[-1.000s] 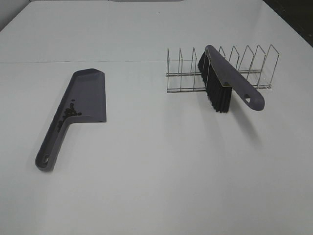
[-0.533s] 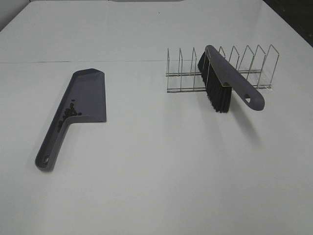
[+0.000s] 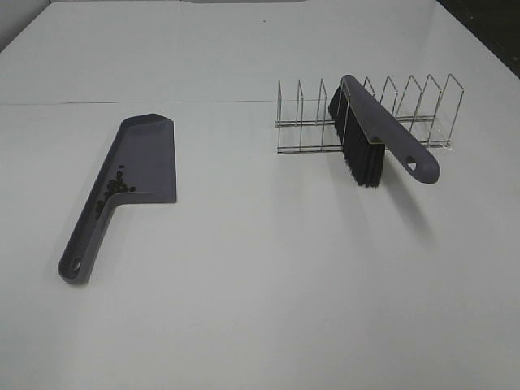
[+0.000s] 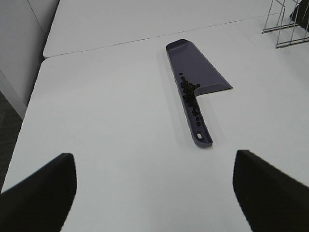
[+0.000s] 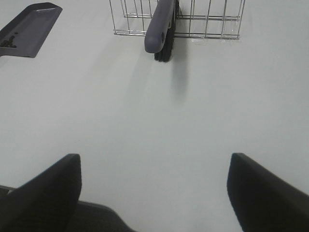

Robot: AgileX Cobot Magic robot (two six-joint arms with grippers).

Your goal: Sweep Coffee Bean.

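Note:
The coffee beans (image 3: 114, 188) lie as a small dark cluster inside a grey-purple dustpan (image 3: 150, 150), where the pan meets its handle, on the left of the white table. They also show in the left wrist view (image 4: 189, 92) on the dustpan (image 4: 193, 63). A brush (image 3: 370, 114) with black bristles rests in a wire rack (image 3: 302, 150) at the back right. My left gripper (image 4: 154, 193) is open and empty, well short of the dustpan handle. My right gripper (image 5: 154, 193) is open and empty, well back from the brush (image 5: 161, 24). Neither gripper shows in the exterior high view.
The white table has a seam across the back (image 3: 162, 102). The rack (image 5: 212, 35) stands behind the brush handle in the right wrist view. The dustpan (image 5: 29, 29) shows at that view's edge. The table's left edge drops to a dark floor (image 4: 9, 116).

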